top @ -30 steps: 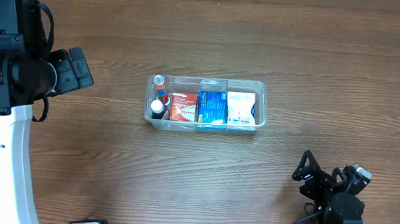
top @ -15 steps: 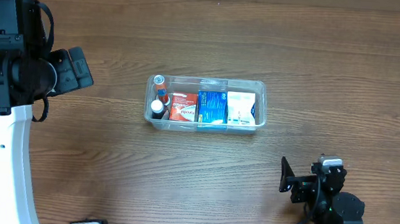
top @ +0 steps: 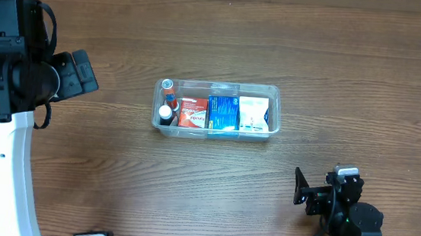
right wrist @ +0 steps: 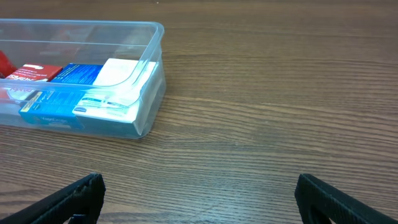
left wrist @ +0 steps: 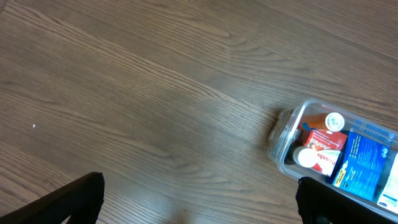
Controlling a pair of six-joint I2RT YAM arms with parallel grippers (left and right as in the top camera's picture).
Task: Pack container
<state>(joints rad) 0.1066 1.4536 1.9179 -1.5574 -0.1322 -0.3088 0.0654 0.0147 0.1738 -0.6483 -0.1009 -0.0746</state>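
The container (top: 221, 84) is a clear plastic bin at the middle of the table. It holds a red box (top: 191, 112), a blue box (top: 223, 112), a white box (top: 254, 113) and two small bottles (top: 167, 100) at its left end. My left gripper (top: 83, 74) is open and empty, well to the left of the bin; its wrist view (left wrist: 199, 199) shows the container (left wrist: 287, 124) at the right edge. My right gripper (top: 302, 189) is open and empty near the front right; its wrist view (right wrist: 199, 196) shows the container (right wrist: 149, 93) at upper left.
The wooden table (top: 337, 68) carries only the bin. The left arm's white link extends along the left edge. The right arm's body (top: 358, 223) sits at the front right edge.
My right gripper has swung to the left and now points toward the table's middle; it has held still for the last half second. The left arm and the bin have not moved.
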